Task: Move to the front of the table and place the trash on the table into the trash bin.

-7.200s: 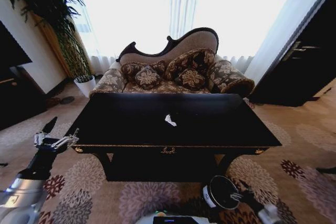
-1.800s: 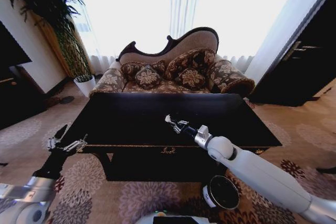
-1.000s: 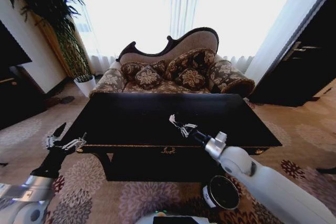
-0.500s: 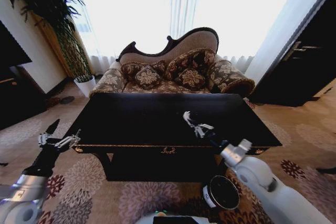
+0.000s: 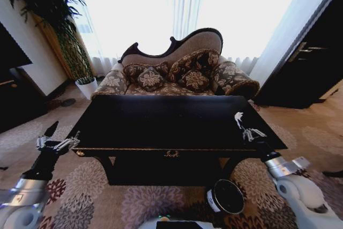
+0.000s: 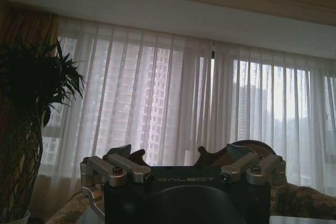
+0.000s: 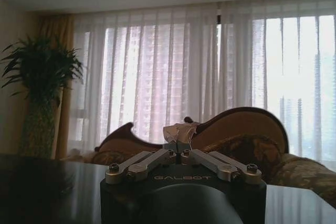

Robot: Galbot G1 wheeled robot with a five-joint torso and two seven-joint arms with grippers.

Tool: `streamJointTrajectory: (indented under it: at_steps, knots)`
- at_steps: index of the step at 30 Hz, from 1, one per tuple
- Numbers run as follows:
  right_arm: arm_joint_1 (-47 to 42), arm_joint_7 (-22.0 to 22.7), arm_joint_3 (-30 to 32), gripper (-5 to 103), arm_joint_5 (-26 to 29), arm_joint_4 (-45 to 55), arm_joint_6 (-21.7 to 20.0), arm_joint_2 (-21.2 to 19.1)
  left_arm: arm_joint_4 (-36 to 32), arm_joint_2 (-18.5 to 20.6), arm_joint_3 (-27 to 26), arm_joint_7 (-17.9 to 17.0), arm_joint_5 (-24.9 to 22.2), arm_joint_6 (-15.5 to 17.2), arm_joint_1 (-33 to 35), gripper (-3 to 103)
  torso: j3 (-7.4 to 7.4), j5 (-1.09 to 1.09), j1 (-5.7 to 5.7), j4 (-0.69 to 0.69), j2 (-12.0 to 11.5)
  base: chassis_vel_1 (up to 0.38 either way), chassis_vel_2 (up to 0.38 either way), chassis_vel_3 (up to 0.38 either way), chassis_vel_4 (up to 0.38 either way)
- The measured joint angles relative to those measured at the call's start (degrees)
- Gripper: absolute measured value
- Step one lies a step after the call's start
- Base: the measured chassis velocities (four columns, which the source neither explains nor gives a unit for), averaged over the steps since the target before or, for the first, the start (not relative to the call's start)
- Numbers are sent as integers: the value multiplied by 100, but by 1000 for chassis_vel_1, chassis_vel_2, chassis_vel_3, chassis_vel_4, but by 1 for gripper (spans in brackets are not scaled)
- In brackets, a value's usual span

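While pinched — white tissue (image 7: pixel 179 131) at right hand (image 5: pixel 239 120) fingertips, over table (image 5: pixel 161 124).

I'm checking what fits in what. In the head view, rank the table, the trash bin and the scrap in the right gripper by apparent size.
1. The table, by far the largest.
2. The trash bin, much smaller, though nearer the camera.
3. The white paper scrap, tiny, pinched in the right gripper over the table's right end.

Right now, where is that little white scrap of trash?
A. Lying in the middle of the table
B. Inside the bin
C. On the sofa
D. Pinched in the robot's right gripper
D: the right gripper is shut on the white scrap above the table's right end.
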Motion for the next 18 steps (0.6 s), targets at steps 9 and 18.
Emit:
streamJointTrajectory:
  at_steps: [9,18]
  knots:
    - [155,-625,640,0,236,-1026,327,578,-39,3,-28,-5,-120,17,-56,100,0,1,0,-2,0,0,0,0,0]
    - [226,-1872,1297,0,784,-2475,806,325,-27,90,-73,-16,-166,40,-34,100,0,1,0,-2,0,0,0,0,0]
